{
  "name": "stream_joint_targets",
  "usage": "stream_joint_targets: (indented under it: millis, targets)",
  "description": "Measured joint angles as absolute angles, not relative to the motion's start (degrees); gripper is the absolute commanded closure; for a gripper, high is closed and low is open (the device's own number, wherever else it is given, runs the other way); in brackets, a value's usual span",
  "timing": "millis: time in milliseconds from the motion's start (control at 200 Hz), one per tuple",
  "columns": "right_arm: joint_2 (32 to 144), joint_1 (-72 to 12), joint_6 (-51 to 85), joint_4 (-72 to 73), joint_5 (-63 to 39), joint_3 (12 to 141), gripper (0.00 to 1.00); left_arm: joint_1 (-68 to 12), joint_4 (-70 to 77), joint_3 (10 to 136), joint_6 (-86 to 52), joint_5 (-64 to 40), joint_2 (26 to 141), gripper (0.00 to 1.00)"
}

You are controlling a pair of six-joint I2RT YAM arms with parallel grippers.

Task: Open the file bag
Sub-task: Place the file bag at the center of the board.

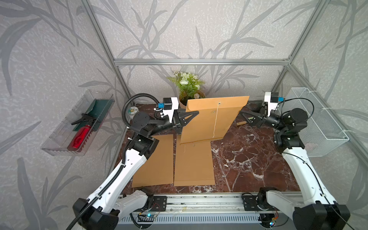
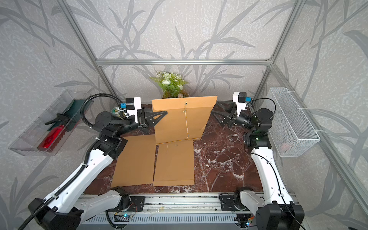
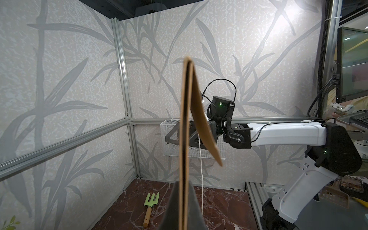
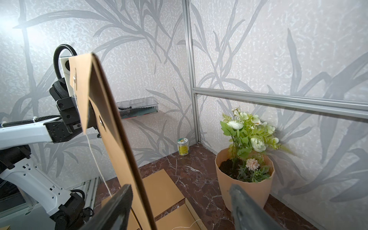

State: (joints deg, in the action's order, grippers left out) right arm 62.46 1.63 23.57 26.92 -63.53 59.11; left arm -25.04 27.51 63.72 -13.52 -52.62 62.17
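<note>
The left gripper (image 1: 194,114) is closed on the left edge of the file bag (image 1: 211,121) and holds it upright in the air. The file bag is over the back half of the table (image 1: 249,159), about in the middle between the left and right edges and just in front of the flower pot (image 4: 245,185), which stands at the back edge. In the left wrist view the fingers (image 3: 191,207) press the paper from both sides.

The flap (image 3: 205,129) at the top of the file bag is loose and bends away from the body. The string (image 1: 216,121) hangs free down the front side.

The right gripper (image 2: 215,107) is open, with its jaws wide apart, at the right edge of the file bag. In the right wrist view this edge passes inside the gap, just beside one finger (image 4: 117,207). I cannot tell if they touch.

Two more brown bags lie flat on the table, side by side: one (image 1: 155,163) toward the left edge, partly under the left arm, and the second bag (image 1: 194,165) in the middle, reaching close to the front edge. The lower edge of the held file bag is above the back end of the second bag; whether it rests on it I cannot tell.

A small jar (image 4: 183,147) stands in the back left corner. A small green garden fork (image 3: 151,205) lies near the back right corner. A wire basket (image 1: 318,119) hangs on the right wall, and a clear tray (image 1: 59,143) with a red bottle (image 1: 79,137) hangs on the left wall.
</note>
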Motion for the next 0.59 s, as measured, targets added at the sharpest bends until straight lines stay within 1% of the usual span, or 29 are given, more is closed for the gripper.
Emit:
stream_joint_targets:
  millis: [255,595]
  targets:
    - [62.5,1.6,24.4,28.3,-64.2,59.1,0.22,-25.0,29.9,63.6,-15.4,-53.2,62.4,1.00]
    - [65.6,1.6,29.1,34.1,-64.6,60.1,0.22,-25.1,31.4,61.9,-16.8,-53.7,62.5,1.00]
